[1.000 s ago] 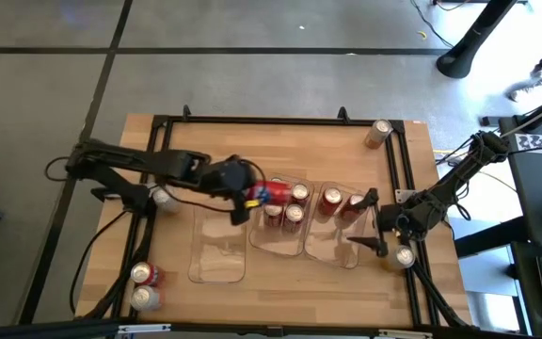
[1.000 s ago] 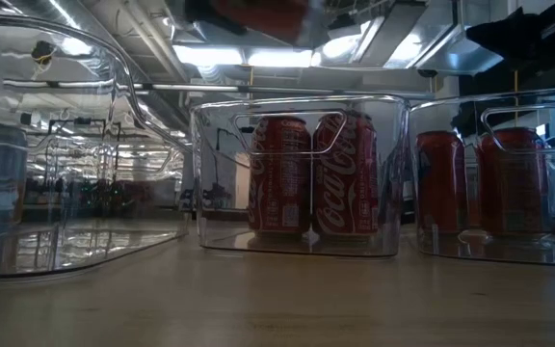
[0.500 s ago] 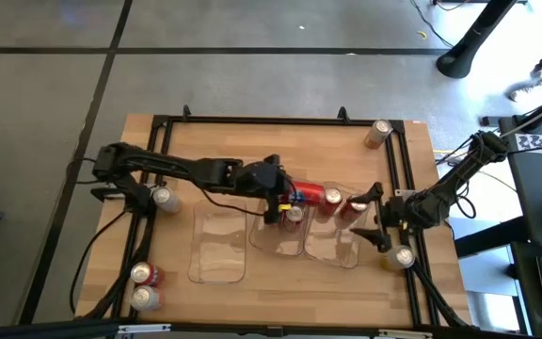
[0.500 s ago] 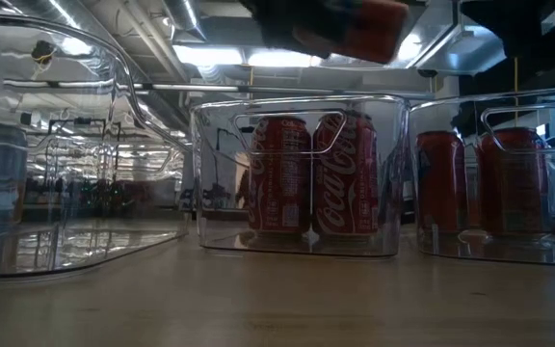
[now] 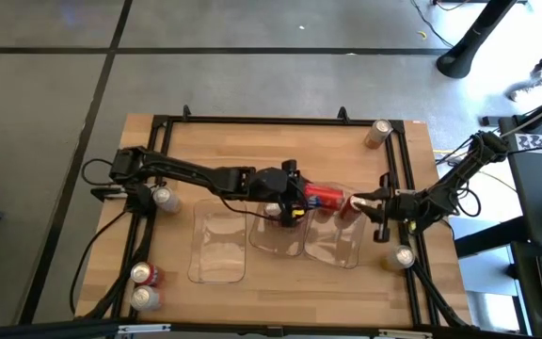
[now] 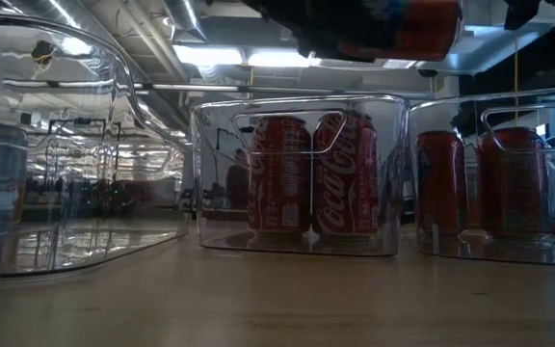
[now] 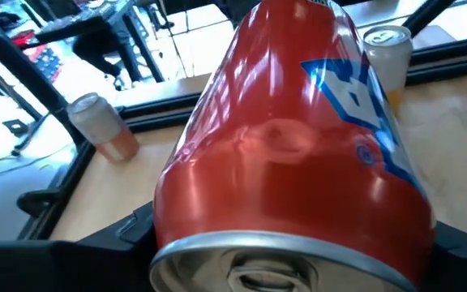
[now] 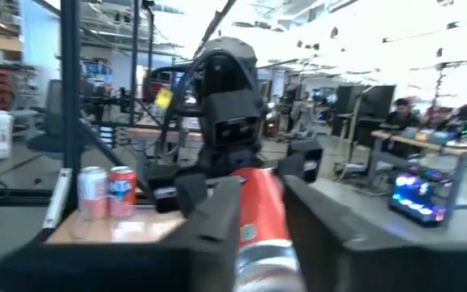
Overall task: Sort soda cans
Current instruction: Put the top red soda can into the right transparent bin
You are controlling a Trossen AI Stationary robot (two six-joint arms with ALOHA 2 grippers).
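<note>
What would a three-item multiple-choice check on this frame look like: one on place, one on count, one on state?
1. The red can in the left gripper is:
A. over the clear trays
B. on the floor
C. inside a cardboard box

2. Cans standing at the near left corner of the table:
A. none
B. two
C. five

3. The held red can is:
A. standing upright on the wood
B. crushed flat
C. on its side in the air

Key: 1 A, the high view puts it above the trays mid-table. 2 B, two silver tops sit together there. 3 C, the low view shows it level above the trays.
</note>
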